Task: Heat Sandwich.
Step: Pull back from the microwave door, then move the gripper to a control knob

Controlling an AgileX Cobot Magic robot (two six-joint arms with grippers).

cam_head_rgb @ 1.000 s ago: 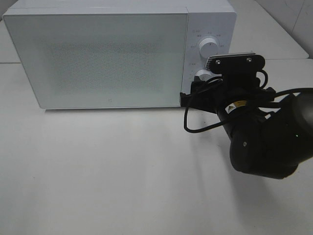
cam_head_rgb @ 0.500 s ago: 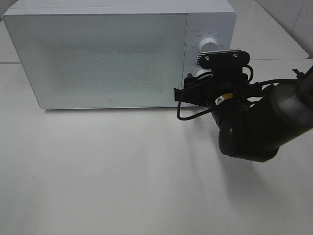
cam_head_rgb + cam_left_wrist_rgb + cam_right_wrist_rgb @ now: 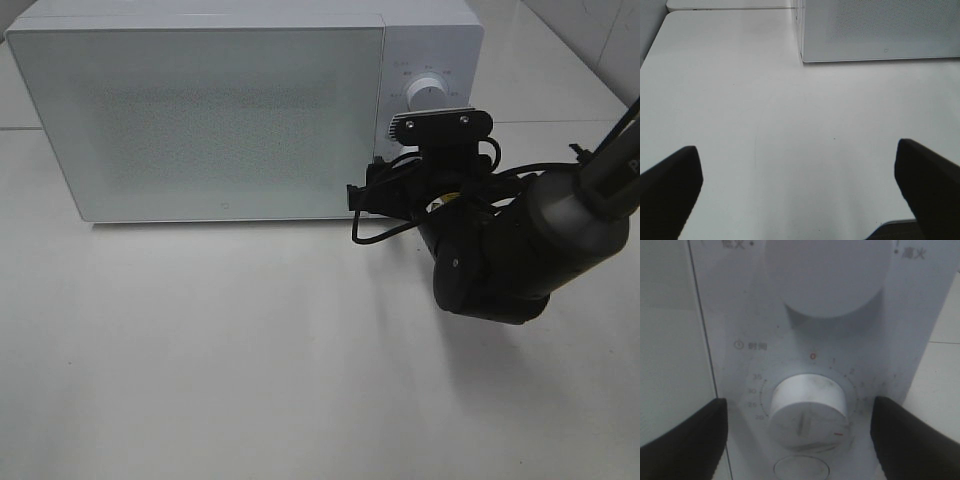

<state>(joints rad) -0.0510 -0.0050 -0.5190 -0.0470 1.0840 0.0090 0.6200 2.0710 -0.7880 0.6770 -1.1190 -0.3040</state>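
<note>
The right gripper [image 3: 800, 437] faces the control panel of the white box-shaped microwave oven [image 3: 250, 100]. Its dark fingers [image 3: 682, 440] are spread wide, with the lower round white timer dial [image 3: 807, 407] between them and a gap on each side. The left gripper [image 3: 799, 192] hangs wide apart and empty over the plain white tabletop [image 3: 790, 110]. The oven's frosted door [image 3: 150, 150] is closed and the sandwich shows in no view, so I cannot tell where it lies.

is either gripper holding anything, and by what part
Nothing. The right gripper is open, fingers either side of the lower knob, not touching it; the left gripper is open over the table.
</note>
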